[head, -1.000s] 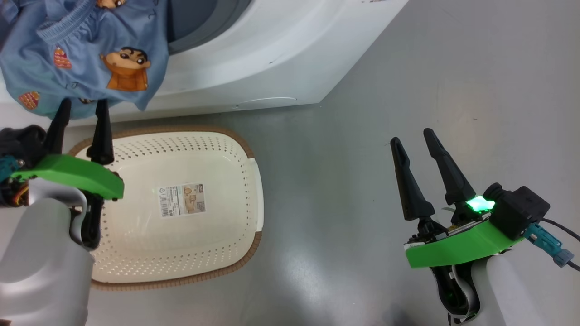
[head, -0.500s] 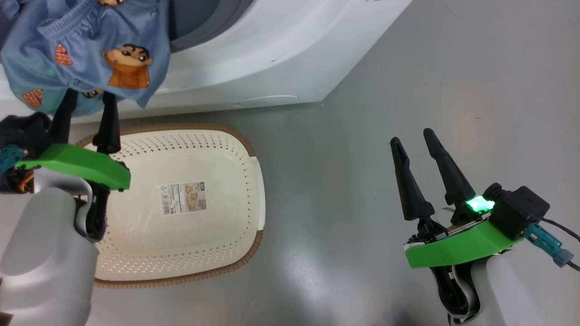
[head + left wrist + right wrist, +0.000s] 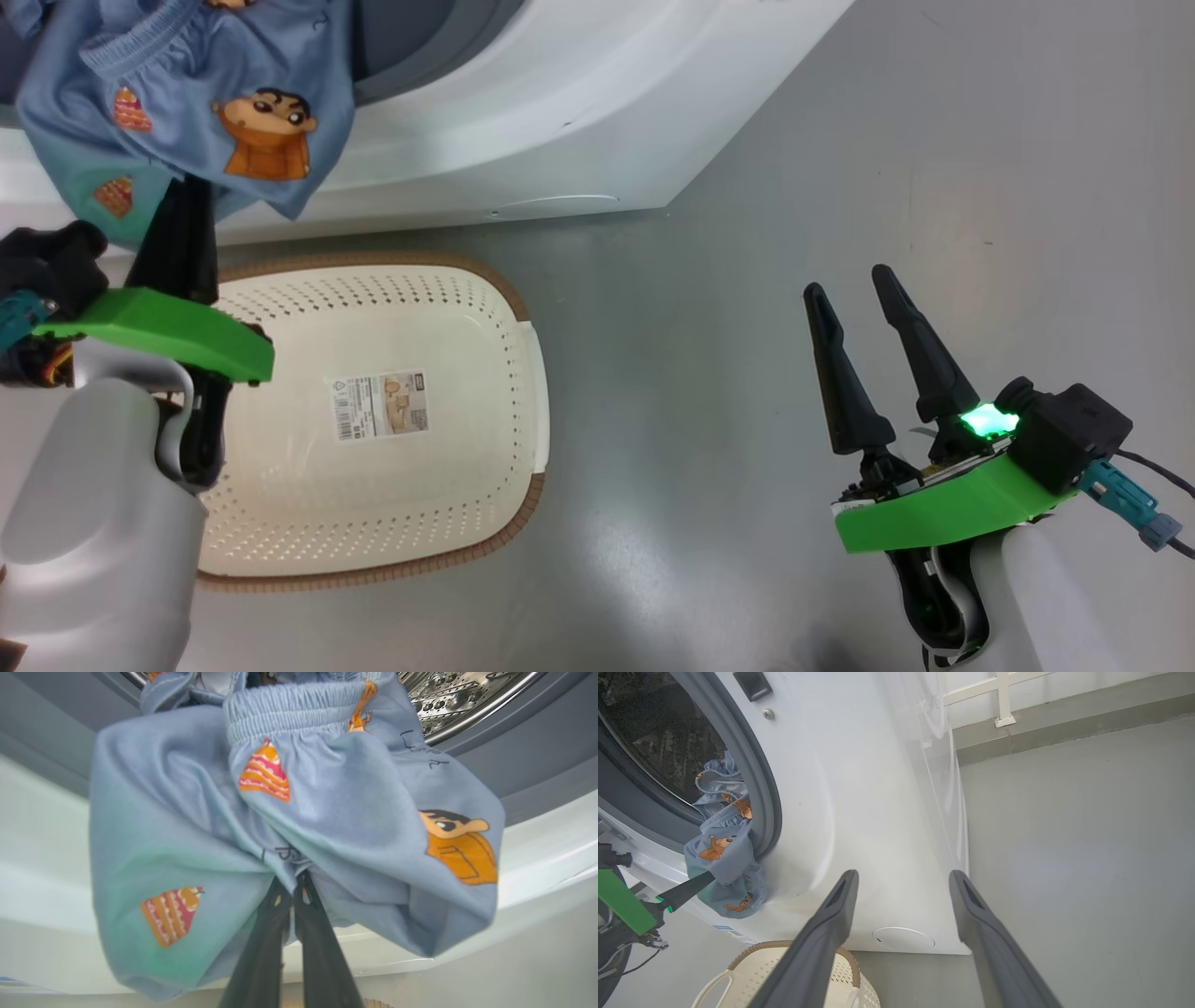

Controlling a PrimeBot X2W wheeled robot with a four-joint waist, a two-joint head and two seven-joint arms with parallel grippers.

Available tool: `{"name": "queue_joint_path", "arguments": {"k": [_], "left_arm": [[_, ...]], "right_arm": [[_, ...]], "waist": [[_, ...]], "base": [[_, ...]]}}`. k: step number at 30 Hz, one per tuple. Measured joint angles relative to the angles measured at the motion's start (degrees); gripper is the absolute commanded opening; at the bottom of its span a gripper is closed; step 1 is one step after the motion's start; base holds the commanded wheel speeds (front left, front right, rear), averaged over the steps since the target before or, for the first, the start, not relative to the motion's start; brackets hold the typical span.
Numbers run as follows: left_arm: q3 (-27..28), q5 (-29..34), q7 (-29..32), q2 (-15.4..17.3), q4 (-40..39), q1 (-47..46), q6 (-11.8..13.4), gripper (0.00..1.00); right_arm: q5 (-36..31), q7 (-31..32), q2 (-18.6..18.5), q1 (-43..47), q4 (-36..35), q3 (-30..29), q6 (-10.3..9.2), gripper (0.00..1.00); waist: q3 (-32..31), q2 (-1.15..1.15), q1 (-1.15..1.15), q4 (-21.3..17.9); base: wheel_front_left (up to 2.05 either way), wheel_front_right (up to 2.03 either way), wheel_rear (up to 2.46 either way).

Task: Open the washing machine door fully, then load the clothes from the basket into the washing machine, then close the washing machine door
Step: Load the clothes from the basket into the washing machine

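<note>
The left gripper [image 3: 295, 880] is pinched shut on the lower fold of the light blue garment [image 3: 355, 812]. The garment drapes over the washing machine [image 3: 560, 93] lip, its waistband inside the drum [image 3: 467, 695], up and beyond that gripper. The right gripper [image 3: 848, 280], fingers spread, hovers well apart, right of the basket [image 3: 448, 485].

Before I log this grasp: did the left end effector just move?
Yes. The left end effector moved up the view, away from the basket toward the clothes, closing on them.

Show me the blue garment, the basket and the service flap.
blue garment [image 3: 355, 812], left wrist view, cloth below waistband
basket [image 3: 308, 504], head view, bare bottom
service flap [image 3: 903, 939], right wrist view, its centre
</note>
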Motion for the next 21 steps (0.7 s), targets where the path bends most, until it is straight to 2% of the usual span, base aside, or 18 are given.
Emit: {"name": "queue_joint_path", "arguments": {"k": [12, 17, 21], "left_arm": [[-1.6, -3.2, 0.0, 0.3, -12.7, 0.6, 0.0, 0.0], [-2.8, -3.8, 0.0, 1.1, -12.9, 0.0, 0.0, 0.0], [-4.6, -5.1, 0.0, 2.0, -10.0, -4.1, 0.0, 0.0]], "right_arm": [[0.0, 0.0, 0.0, 0.0, -0.1, -0.3, 0.0, 1.0], [0.0, 0.0, 0.0, 0.0, -0.1, -0.2, 0.0, 1.0], [0.1, 0.0, 0.0, -0.9, -0.1, 0.0, 0.0, 1.0]], "waist": [[0.1, 0.0, 0.0, 0.9], [0.1, 0.0, 0.0, 0.8], [0.2, 0.0, 0.0, 0.4]], "base": [[0.0, 0.0, 0.0], [0.0, 0.0, 0.0], [0.0, 0.0, 0.0]]}}
